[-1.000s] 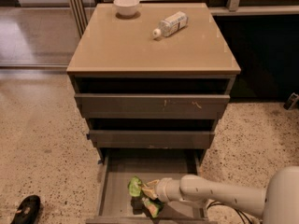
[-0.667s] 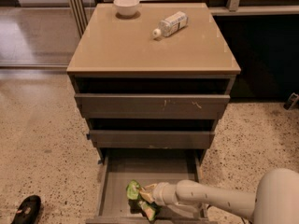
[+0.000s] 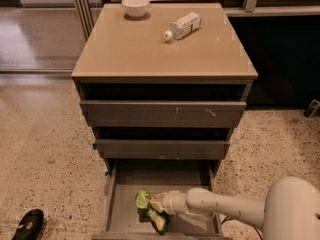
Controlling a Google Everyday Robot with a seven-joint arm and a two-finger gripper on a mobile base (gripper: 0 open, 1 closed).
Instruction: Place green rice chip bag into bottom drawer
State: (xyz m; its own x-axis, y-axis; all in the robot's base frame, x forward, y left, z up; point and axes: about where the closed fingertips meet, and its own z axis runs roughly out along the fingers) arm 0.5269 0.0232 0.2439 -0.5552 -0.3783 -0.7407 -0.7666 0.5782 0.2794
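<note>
Because the green rice chip bag (image 3: 144,200) is crumpled foil, I judge it light, soft and slippery, with brittle chips inside. It is best taken by a pinch across a flattened edge or its middle, and never squeezed hard. It sits low inside the bottom drawer (image 3: 125,184), toward the front and a little left of centre. The gripper (image 3: 159,205) is right against it on its right side. The gripper is clamped on the bag and has not let go. The white arm (image 3: 220,207) reaches in from the right over the drawer's floor. Above are the middle drawer (image 3: 161,149) and the scratched top drawer (image 3: 162,114), both pushed further in. A bottle (image 3: 184,25) lies on its side on the cabinet top, with a bowl (image 3: 135,6) beyond it. A dark shoe (image 3: 29,224) lies on the speckled floor to the left.
</note>
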